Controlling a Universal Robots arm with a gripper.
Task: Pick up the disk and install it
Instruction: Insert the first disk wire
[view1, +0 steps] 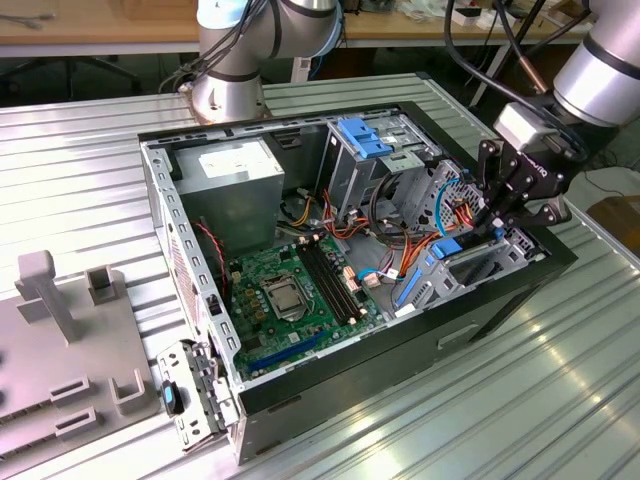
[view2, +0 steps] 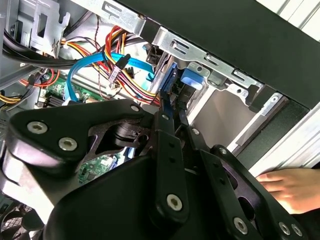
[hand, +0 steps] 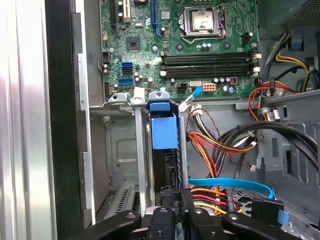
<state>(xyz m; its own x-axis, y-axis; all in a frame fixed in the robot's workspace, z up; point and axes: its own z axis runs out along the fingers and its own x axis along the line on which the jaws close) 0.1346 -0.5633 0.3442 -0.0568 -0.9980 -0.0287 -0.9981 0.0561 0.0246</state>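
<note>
Ribbed metal table (view1: 560, 380), shiny, carries an open black computer case (view1: 480, 300) with a green motherboard (view1: 290, 290) inside; a grey plastic fixture (view1: 60, 330) sits at the exterior view's left, wooden benches (view1: 90, 25) beyond. Black gripper (view1: 497, 222) stands at the case's right end, fingers closed narrow on the disk (hand: 164, 131), whose blue-framed dark body sits upright in the grey metal cage (hand: 125, 150). The second wrist view adds a person's hand (view2: 292, 187) resting beside the case.

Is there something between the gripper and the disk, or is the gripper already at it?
Nothing visible stands between them. In the first wrist view the gripper is at the near edge of the disk, which stands on edge in the grey drive cage. Coloured cables lie beside it, not across it.
</note>
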